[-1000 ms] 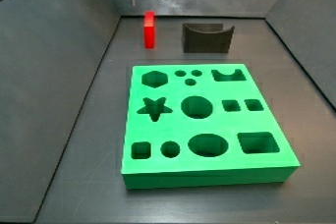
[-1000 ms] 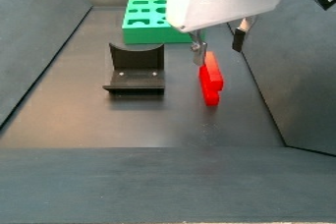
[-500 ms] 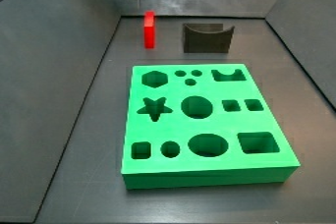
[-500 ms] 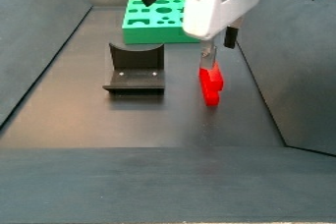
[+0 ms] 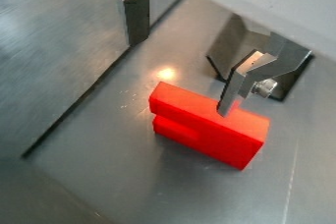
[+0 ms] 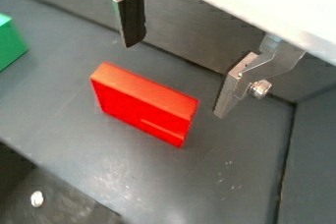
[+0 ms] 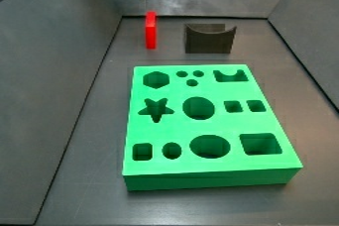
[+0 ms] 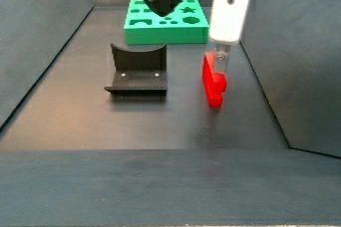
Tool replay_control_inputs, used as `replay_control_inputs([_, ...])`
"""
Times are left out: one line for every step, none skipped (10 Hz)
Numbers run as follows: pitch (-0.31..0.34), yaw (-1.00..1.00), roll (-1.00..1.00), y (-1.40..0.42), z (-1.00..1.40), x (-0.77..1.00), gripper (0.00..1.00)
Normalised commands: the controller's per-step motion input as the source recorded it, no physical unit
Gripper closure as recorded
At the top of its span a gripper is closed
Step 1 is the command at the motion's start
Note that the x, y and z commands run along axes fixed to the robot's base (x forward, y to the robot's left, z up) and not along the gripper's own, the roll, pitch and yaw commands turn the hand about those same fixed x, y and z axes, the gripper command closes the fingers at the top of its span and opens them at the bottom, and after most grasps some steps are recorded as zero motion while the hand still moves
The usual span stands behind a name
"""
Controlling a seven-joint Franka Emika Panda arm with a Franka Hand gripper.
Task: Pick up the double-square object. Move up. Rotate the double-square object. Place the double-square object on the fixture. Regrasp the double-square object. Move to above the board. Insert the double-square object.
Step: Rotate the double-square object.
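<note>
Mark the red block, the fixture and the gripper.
Red block (image 6: 141,103): wrist view, on its broad flat face.
Fixture (image 8: 136,69): side view, on its dark upright back.
Gripper (image 6: 182,58): wrist view, midway between its open fingers, above the block.

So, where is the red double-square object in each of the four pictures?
Wrist view: double-square object on the floor, under the open gripper.
Wrist view: centre, between the fingers.
Side view: far end, left of the fixture.
Side view, right of the fixture.
Shared landmark: the gripper above it.
</note>
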Motion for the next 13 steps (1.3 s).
replay_control_inputs([-0.008,1.00,0.00,0.00,-0.03,0.03,0.00])
replay_control_inputs([-0.008,1.00,0.00,0.00,-0.03,0.03,0.00])
replay_control_inputs([-0.009,1.00,0.00,0.00,-0.03,0.03,0.00])
replay_control_inputs([-0.009,1.00,0.00,0.00,-0.03,0.03,0.00])
replay_control_inputs([-0.009,1.00,0.00,0.00,-0.03,0.03,0.00])
replay_control_inputs([-0.010,1.00,0.00,0.00,-0.03,0.03,0.00])
replay_control_inputs([-0.010,1.00,0.00,0.00,-0.03,0.03,0.00])
replay_control_inputs([-0.011,1.00,0.00,0.00,-0.03,0.03,0.00])
replay_control_inputs([-0.012,1.00,0.00,0.00,-0.02,0.03,0.00])
replay_control_inputs([-0.012,1.00,0.00,0.00,-0.02,0.03,0.00])
replay_control_inputs([-0.013,1.00,0.00,0.00,-0.02,0.03,0.00])
replay_control_inputs([-0.014,1.00,0.00,0.00,-0.02,0.03,0.00])
replay_control_inputs([-0.015,1.00,0.00,0.00,-0.02,0.03,0.00])
